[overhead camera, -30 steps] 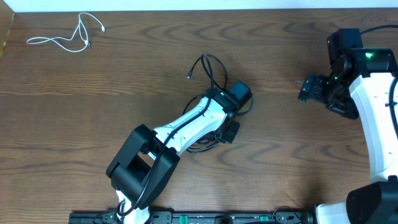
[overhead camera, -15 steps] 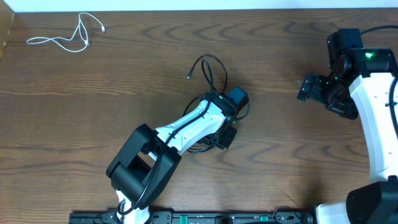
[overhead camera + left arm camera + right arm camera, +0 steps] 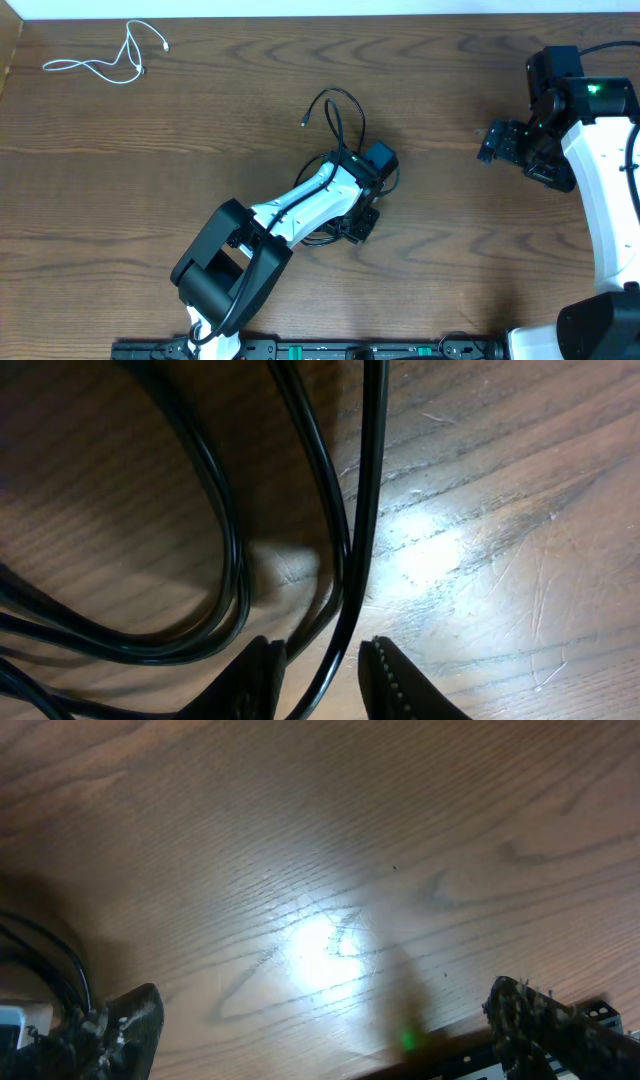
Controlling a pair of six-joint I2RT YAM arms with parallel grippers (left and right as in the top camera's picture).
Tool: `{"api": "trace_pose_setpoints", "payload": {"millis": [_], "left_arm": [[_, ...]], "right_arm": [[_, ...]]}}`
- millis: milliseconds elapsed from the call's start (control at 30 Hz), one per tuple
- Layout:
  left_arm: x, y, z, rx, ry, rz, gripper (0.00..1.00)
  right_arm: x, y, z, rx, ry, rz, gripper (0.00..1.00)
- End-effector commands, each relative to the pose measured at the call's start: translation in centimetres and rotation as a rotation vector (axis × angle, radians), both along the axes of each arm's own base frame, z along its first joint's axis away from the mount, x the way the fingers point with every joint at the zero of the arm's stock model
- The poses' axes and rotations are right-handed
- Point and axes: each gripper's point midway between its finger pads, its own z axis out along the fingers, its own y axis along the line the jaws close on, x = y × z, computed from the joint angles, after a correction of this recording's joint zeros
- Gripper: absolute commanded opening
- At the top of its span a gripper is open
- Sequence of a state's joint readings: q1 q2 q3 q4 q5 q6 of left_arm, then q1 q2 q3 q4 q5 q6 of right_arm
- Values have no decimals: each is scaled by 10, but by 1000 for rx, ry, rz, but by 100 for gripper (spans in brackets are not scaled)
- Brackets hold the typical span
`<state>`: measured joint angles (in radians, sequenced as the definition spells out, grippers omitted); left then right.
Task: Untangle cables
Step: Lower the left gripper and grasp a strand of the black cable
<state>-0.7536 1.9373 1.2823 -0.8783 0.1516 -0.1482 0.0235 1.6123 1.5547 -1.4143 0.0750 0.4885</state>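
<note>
Two black cables (image 3: 345,110) lie in loose loops at the middle of the table, partly hidden under my left arm. In the left wrist view their strands (image 3: 228,550) curve over the wood. One strand (image 3: 371,480) runs between the tips of my left gripper (image 3: 320,645), whose jaws stand slightly apart with a gap on each side of it. From overhead my left gripper (image 3: 357,223) sits low over the loops. A white cable (image 3: 100,62) lies alone at the far left corner. My right gripper (image 3: 490,143) hangs wide open at the right over bare wood (image 3: 322,992), holding nothing.
The table's left edge (image 3: 8,70) runs close to the white cable. The black base rail (image 3: 330,350) lines the near edge. My right arm's white link (image 3: 610,190) stands along the right side.
My left gripper has shifted slightly down and left over the black loops, and the top loop has moved a little with it. The right arm has not moved.
</note>
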Motion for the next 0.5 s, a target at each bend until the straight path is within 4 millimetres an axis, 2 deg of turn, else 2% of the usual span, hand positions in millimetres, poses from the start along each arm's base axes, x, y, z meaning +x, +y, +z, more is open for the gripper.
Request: {"api": "trace_pose_setpoints", "payload": {"millis": [0, 133, 200, 367, 467], "left_arm": [[-2, 2, 2, -5, 3, -18, 23], [-2, 1, 2, -8, 1, -18, 19], [-2, 1, 2, -8, 1, -18, 8], [-2, -2, 4, -24, 7, -10, 7], [-1, -21, 24, -127, 12, -10, 7]], "right_arm": [[0, 2, 0, 2, -1, 16, 99], [0, 2, 1, 2, -1, 16, 99], [0, 2, 1, 2, -1, 16, 99], [0, 2, 0, 2, -1, 16, 99], [0, 2, 0, 3, -1, 16, 99]]}}
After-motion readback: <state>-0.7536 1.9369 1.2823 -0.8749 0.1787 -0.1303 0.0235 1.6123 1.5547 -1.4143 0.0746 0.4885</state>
